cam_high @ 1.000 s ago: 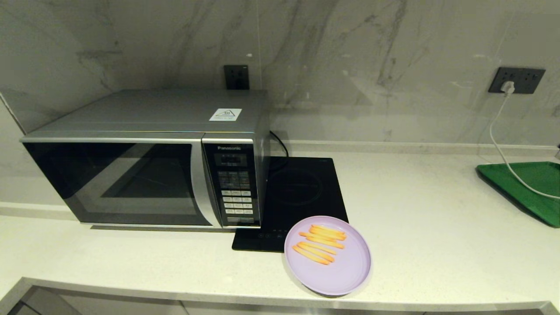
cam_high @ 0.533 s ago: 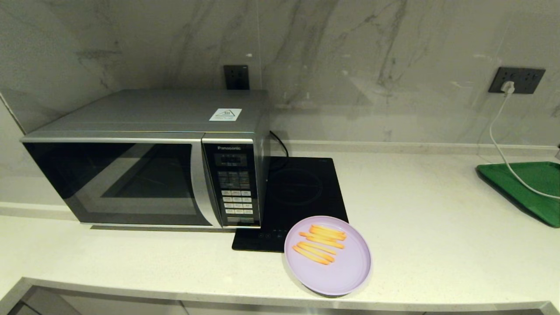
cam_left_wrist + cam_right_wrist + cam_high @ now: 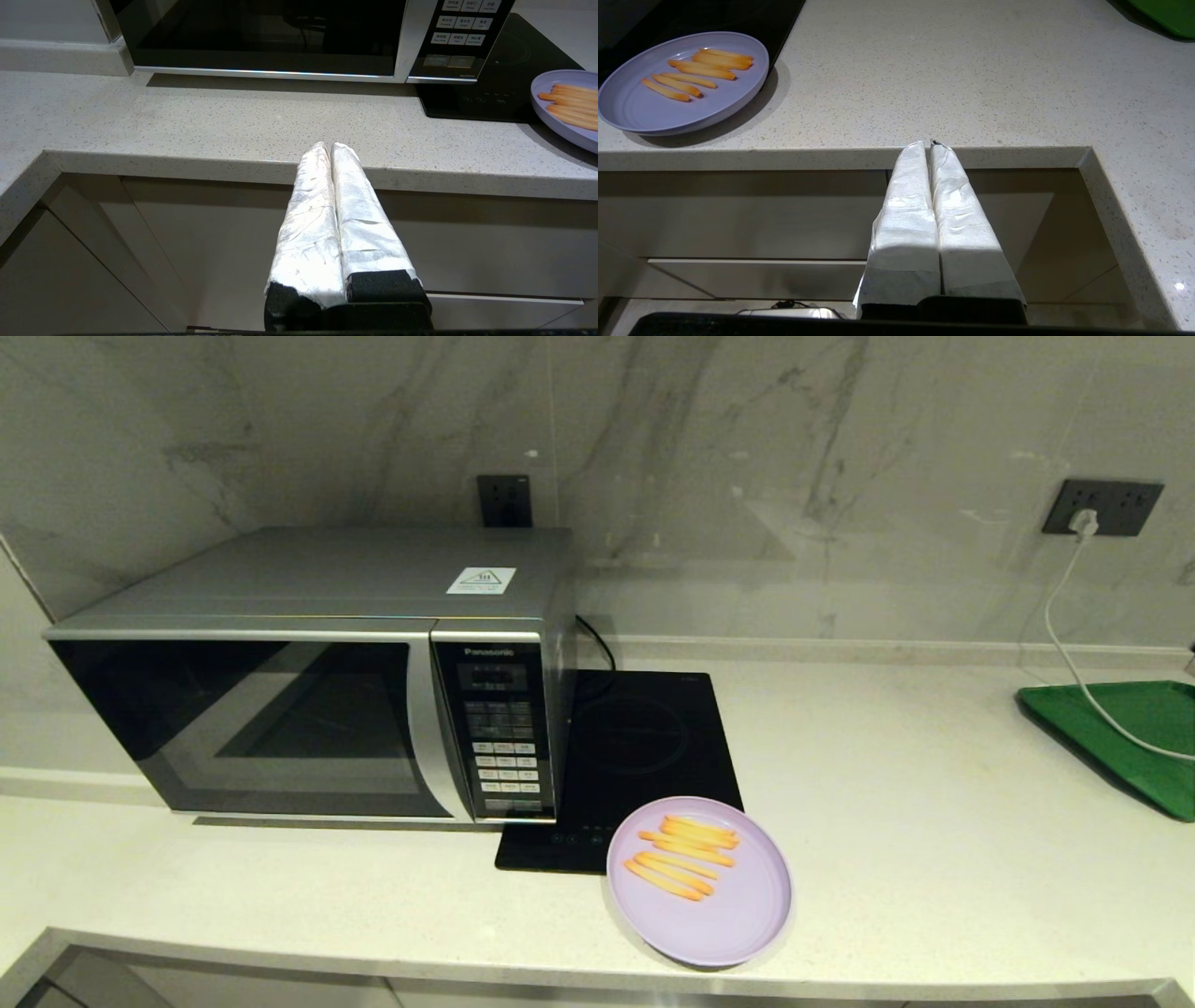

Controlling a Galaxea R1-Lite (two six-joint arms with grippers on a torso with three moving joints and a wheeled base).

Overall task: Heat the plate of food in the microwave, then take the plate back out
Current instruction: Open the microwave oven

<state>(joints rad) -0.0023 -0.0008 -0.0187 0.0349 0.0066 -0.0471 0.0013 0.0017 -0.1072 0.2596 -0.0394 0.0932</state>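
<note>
Head view: neither arm shows; both grippers appear only in their own wrist views.
Plate of food (image 3: 700, 882): round, shallow, lilac-purple, with a raised rim; thin orange fry-like sticks lie in two loose groups on its far half, the near half bare.
Plate's place: on the pale speckled countertop (image 3: 934, 859) close to its front edge, its far rim overlapping the front corner of the black induction hob (image 3: 635, 756).
Microwave (image 3: 317, 672): silver-grey Panasonic box, dark glass door closed, black keypad with white buttons, white triangle sticker on top; it stands just beside the hob.
Left gripper (image 3: 331, 145): white-wrapped fingers (image 3: 308, 210) pressed together, holding nothing, tips level with the counter's front edge below the microwave door; the plate lies well off beyond the keypad side.
Right gripper (image 3: 928, 143): white-wrapped fingers (image 3: 966, 219) pressed together, empty, tips at the counter's front edge; the plate sits on the counter well apart from them.
Green tray (image 3: 1134, 733): at the counter's far right, a white cable (image 3: 1060, 625) running across it from a wall socket.
</note>
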